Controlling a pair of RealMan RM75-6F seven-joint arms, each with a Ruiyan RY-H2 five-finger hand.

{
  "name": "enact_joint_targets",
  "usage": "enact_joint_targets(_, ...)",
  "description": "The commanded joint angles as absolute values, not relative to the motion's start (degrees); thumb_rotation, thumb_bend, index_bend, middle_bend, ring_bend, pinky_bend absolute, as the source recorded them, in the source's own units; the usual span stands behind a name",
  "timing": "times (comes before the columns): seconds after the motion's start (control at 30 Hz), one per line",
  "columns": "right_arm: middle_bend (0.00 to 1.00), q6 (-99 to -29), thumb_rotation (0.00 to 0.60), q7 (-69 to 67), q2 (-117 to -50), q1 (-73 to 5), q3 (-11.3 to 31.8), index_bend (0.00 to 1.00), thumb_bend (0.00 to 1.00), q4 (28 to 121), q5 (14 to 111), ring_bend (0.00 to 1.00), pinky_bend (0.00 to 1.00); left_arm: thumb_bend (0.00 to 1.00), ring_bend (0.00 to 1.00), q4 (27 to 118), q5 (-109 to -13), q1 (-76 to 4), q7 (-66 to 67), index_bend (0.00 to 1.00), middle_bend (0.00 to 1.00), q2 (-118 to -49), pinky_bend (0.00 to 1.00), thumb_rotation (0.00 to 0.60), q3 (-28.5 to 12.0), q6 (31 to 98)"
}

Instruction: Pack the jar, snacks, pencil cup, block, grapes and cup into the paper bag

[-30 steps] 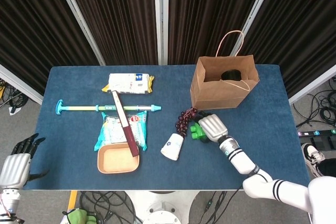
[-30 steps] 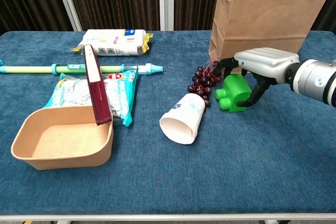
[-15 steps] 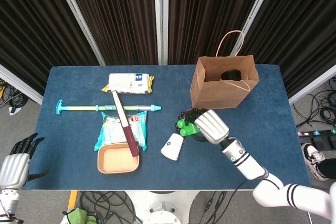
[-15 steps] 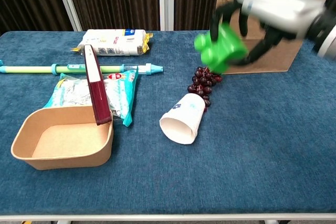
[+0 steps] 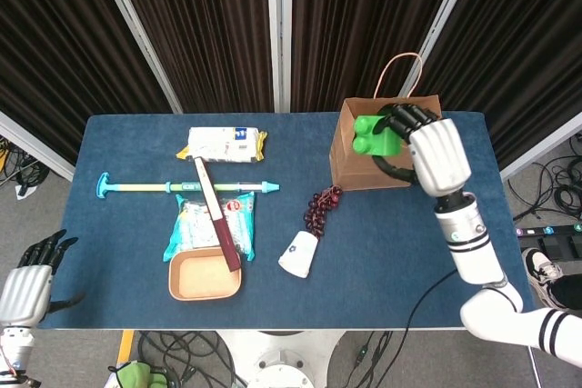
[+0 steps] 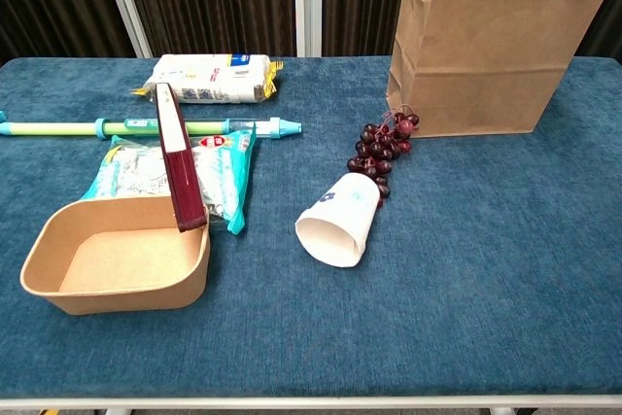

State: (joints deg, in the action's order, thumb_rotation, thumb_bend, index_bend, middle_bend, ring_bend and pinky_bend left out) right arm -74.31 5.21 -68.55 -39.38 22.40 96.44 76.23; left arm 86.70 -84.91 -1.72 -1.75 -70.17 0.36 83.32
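Note:
My right hand grips the green block above the open mouth of the brown paper bag at the back right; the chest view shows only the bag. Dark grapes lie in front of the bag. A white paper cup lies on its side just below them. Snack packs rest at the left: a white one and a teal one. My left hand hangs open off the table's front left corner.
A teal and yellow stick lies across the left half. A dark red flat bar leans on a tan paper tray. Blue cloth covers the table.
My right hand lifted the green block off the table beside the grapes and carried it up and back to the bag's mouth. It has left the chest view.

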Motion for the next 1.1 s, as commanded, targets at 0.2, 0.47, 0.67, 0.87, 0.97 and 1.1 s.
enact_joint_targets(0.2,0.51,-66.2,0.600,6.7,-69.6,-41.9,26.6,0.50,0.20,85.2,61.2,0.34,0.48,0.04,0.13,86.8,-84.7,-1.8,-1.6,0.22,0.17,-70.2,0.14,0.600,0.4,83.0)
enact_joint_targets(0.47,0.47,-58.1,0.600,9.9,-72.4,-45.3,24.6,0.42,0.20,79.1,55.7,0.29,0.43,0.04,0.13,87.1,-84.4,-1.7,-1.4,0.22,0.17,-70.0,0.14,0.600,0.5,82.8)
enact_joint_targets(0.67,0.24,-54.6,0.600,12.6,-71.3,-46.2,24.0,0.05,0.17,80.7,50.9,0.09,0.25,0.04,0.13,87.1,-84.0,-1.4,-1.5,0.22,0.17,-69.9,0.14,0.600,0.6,82.9)
enact_joint_targets(0.87,0.14,-56.4,0.600,10.4,-70.1,-45.5,25.0,0.00,0.15,82.9,51.3,0.01,0.17,0.04,0.13,87.0,-84.2,-1.6,-1.5,0.22,0.17,-69.9,0.14,0.600,0.4,82.9)
enact_joint_targets(0.97,0.14,-57.6,0.600,9.3,-68.9,-44.8,25.2,0.00,0.15,84.5,52.8,0.00,0.15,0.04,0.13,87.1,-84.3,-1.7,-1.3,0.22,0.17,-69.9,0.14,0.600,0.3,83.0)
enact_joint_targets(1.1,0.14,-60.5,0.600,5.2,-67.7,-43.6,26.1,0.00,0.14,87.8,56.9,0.00,0.14,0.04,0.13,87.2,-84.5,-1.8,-1.2,0.22,0.17,-69.9,0.14,0.600,0.2,83.1)
